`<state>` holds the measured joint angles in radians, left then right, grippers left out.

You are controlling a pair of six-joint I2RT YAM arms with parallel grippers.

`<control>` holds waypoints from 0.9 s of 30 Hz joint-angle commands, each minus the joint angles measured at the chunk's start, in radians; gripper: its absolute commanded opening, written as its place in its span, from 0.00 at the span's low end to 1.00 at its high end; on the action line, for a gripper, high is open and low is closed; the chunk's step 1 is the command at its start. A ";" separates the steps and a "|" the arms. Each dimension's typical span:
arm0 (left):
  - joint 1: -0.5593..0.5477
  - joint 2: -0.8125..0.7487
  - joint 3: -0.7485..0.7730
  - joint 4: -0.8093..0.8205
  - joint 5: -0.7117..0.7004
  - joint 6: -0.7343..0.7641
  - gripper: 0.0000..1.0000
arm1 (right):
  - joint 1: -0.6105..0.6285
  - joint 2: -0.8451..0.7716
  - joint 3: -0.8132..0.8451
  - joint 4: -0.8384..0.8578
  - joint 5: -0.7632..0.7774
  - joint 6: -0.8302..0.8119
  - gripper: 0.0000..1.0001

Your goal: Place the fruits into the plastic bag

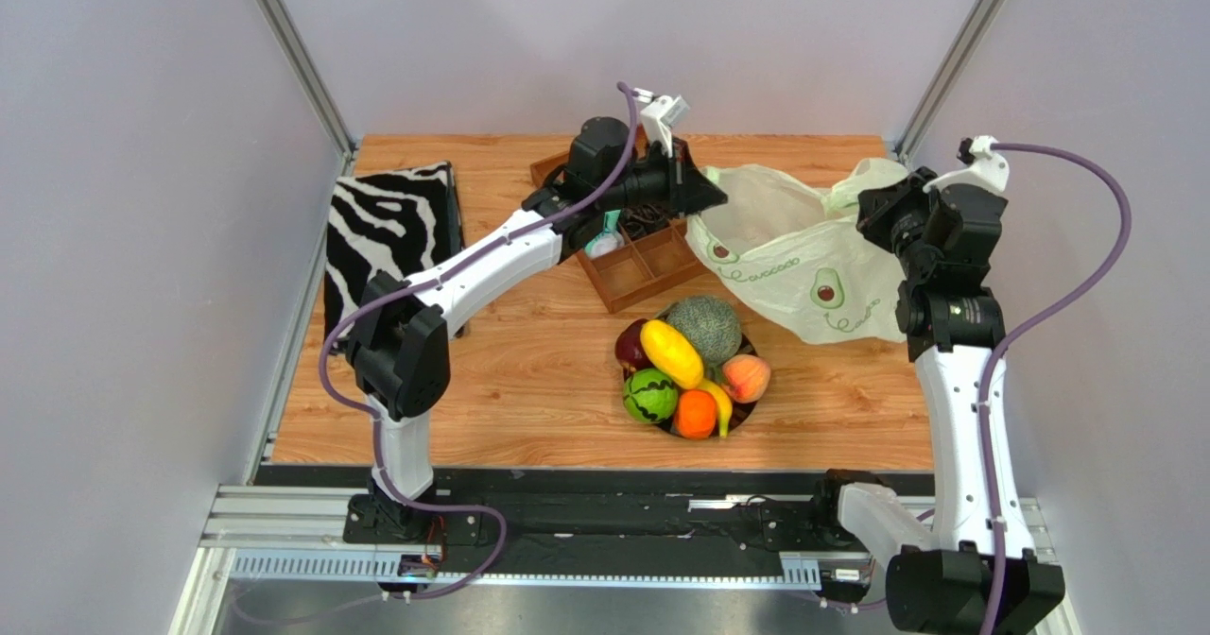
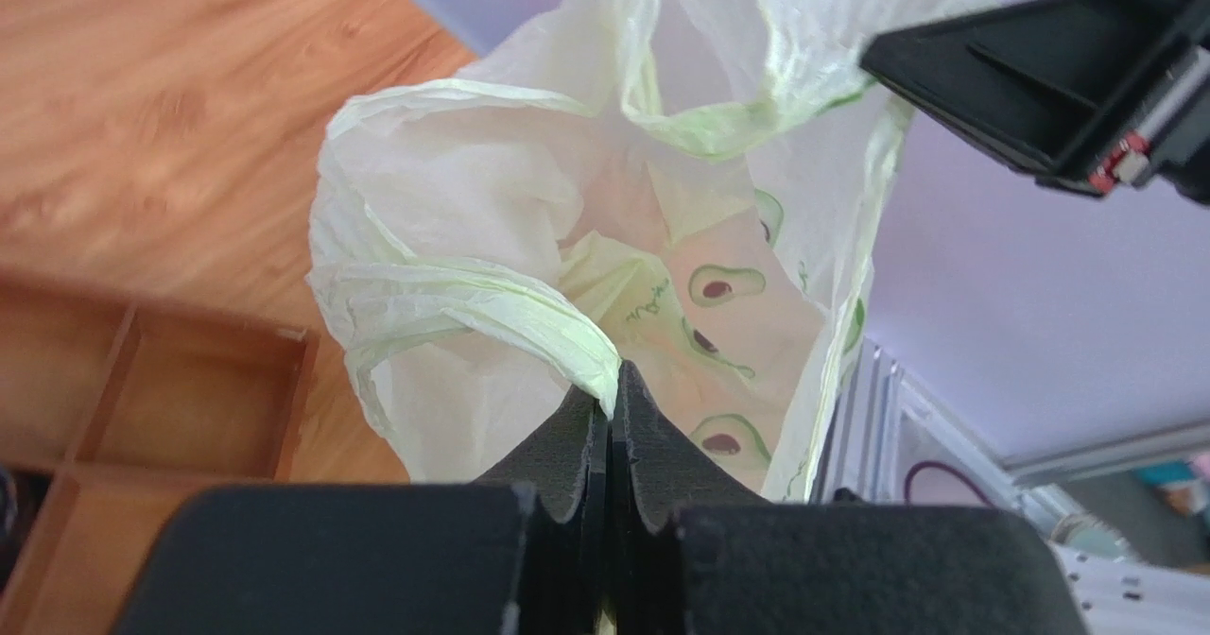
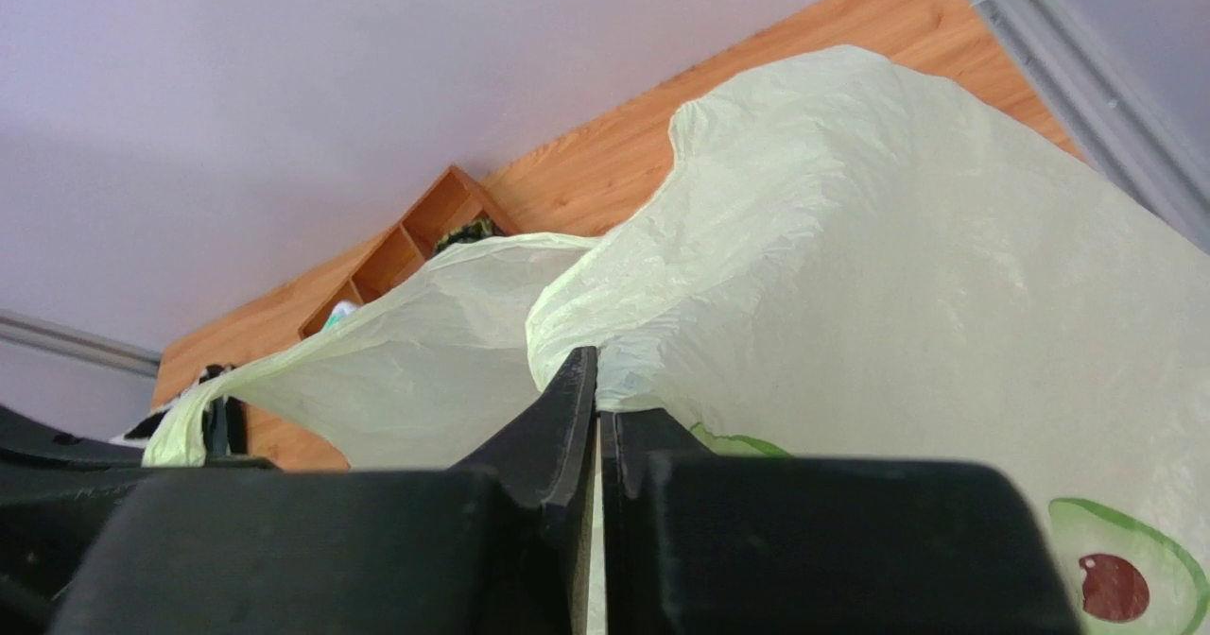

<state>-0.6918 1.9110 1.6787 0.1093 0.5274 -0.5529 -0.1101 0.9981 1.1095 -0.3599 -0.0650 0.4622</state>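
Pinching the plastic bag from both sides: left tool and right tool each clamped on its rim, clear only in wrist views. Top view alone shows seven fruits heaped on bench, between tools, base-side. One bag.

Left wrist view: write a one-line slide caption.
Left gripper pinches the plastic bag by its rim, holding the mouth open above the wooden table.
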 commanded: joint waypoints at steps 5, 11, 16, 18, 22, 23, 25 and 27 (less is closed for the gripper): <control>-0.031 -0.029 -0.080 0.067 0.085 0.251 0.00 | -0.002 -0.174 -0.184 -0.020 0.156 0.029 0.67; -0.058 -0.027 -0.126 0.024 0.063 0.320 0.00 | -0.002 -0.303 -0.168 -0.109 0.172 0.041 0.81; -0.069 -0.036 -0.134 0.001 0.048 0.353 0.00 | 0.000 -0.403 -0.109 -0.120 0.033 0.047 0.80; -0.075 -0.047 -0.135 -0.006 0.039 0.375 0.00 | 0.000 -0.417 -0.090 -0.122 -0.046 0.047 0.80; -0.087 -0.082 -0.148 -0.020 0.023 0.416 0.00 | 0.000 -0.391 -0.076 -0.087 -0.186 0.055 0.78; -0.089 -0.099 -0.149 -0.022 0.019 0.427 0.00 | 0.000 -0.377 -0.077 -0.077 -0.212 0.055 0.78; -0.098 -0.116 -0.157 -0.037 -0.001 0.470 0.00 | 0.003 -0.322 -0.071 -0.056 -0.284 0.056 0.77; -0.109 -0.135 -0.155 -0.060 -0.018 0.510 0.00 | 0.012 -0.276 -0.060 -0.050 -0.338 0.049 0.77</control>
<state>-0.7792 1.8729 1.5246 0.0658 0.5415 -0.1608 -0.1097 0.6258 1.0241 -0.4458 -0.2295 0.5079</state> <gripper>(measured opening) 0.010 0.773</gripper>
